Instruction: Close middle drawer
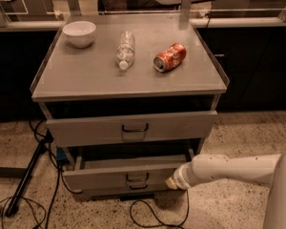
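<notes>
The grey cabinet (pixel 128 75) has three drawers. The middle drawer (pixel 109 176) is pulled out toward me, and its small dark loop handle (pixel 137 177) shows on its low front. The top drawer (pixel 86 128) above it stands slightly out too. The lowest drawer (pixel 105 192) shows only as a thin strip beneath. My gripper (pixel 172 182) is at the end of the white arm (pixel 229 168), coming from the right. Its tip is at the right end of the middle drawer's front, at or very near it.
On the cabinet top lie a white bowl (pixel 79 33), a clear plastic bottle (pixel 125 50) on its side and a red can (pixel 170 57) on its side. Black cables (pixel 157 213) trail on the speckled floor. A dark stand leg (pixel 26 175) slants at the left.
</notes>
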Robot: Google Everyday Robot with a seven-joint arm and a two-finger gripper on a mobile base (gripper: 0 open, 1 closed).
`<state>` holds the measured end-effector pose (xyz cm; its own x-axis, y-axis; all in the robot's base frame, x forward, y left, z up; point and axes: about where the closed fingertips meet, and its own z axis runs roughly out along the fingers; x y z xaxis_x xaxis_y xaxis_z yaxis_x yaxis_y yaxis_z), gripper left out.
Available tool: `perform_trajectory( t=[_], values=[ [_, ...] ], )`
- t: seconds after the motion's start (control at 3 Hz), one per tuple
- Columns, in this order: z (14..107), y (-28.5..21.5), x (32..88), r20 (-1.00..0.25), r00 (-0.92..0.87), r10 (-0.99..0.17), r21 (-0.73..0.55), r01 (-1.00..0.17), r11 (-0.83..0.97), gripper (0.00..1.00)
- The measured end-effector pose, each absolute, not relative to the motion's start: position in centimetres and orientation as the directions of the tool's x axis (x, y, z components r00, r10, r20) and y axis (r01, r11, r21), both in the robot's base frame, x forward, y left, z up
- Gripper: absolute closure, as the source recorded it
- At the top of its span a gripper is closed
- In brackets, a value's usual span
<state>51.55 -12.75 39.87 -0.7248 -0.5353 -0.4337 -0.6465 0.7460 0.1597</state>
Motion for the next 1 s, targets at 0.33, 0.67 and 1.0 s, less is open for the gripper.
perform_trajectory(
  t=[0.33, 0.67, 1.0],
  values=[
    [40.6, -10.4, 54.0, -0.482, -0.69, -0.54, 0.125, -0.664, 0.737, 1.0],
    [41.5, -8.9, 55.4, -0.519, -0.644, -0.562, 0.089, -0.695, 0.714, 1.0],
    [42.5, -7.2, 56.1, -0.556, -0.595, -0.58, 0.056, -0.724, 0.688, 1.0]
  ],
)
